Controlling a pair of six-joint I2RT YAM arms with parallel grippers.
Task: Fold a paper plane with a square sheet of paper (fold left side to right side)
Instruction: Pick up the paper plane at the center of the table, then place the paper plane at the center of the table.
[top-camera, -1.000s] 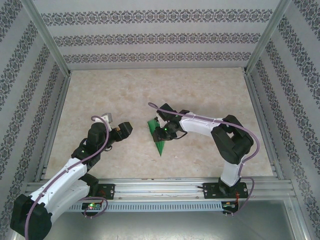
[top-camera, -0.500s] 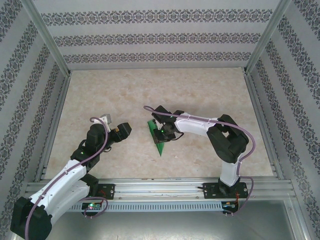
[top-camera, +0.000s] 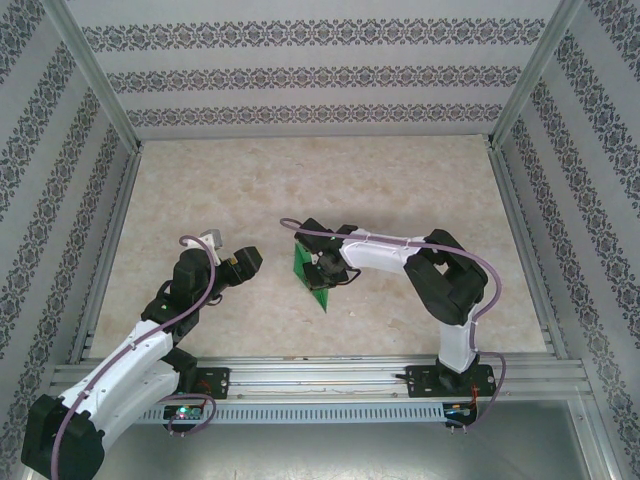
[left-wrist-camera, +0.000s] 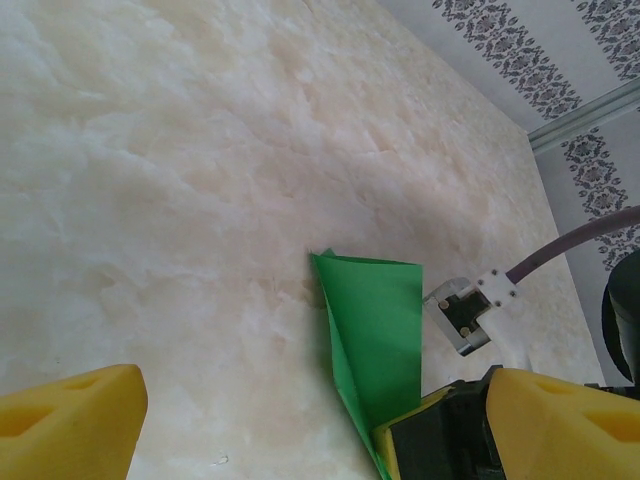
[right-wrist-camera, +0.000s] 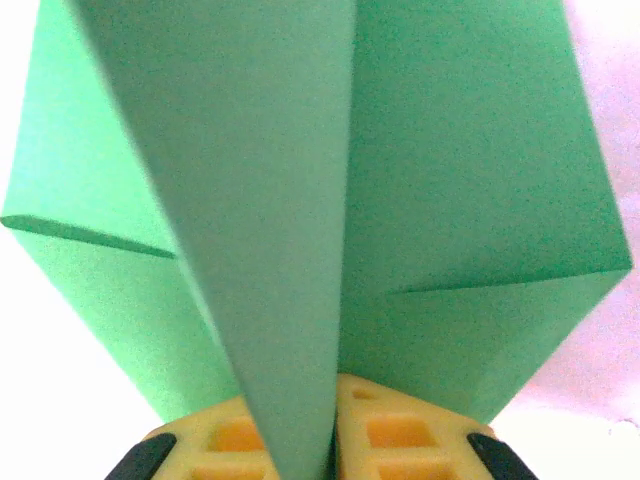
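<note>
– Bright green creased paper plane (top-camera: 312, 274), that's pinched in the right claw (top-camera: 323, 268), isn't it?

– Yes. That wrist's camera shows the yellow foam pads (right-wrist-camera: 400, 440) clenched on the plane's middle fold, a wing spreading to each side.

– And the arm behind it?

– It rises from its base at the near edge, bends at the elbow, and its forearm stretches leftward to about the middle of the beige marbled table (top-camera: 400, 180). From above, the dart's point aims at the near edge. I can't tell whether it touches the tabletop.

– The other arm?

– It leans in low from the left. The left claw (top-camera: 245, 262) hangs spread wide, gripping nothing, apart from the plane and facing it. Between its yellow fingers (left-wrist-camera: 65, 420) its camera catches the plane's flat side and the right arm's purple cable (left-wrist-camera: 580, 245), detail that the overhead view flattens.
</note>
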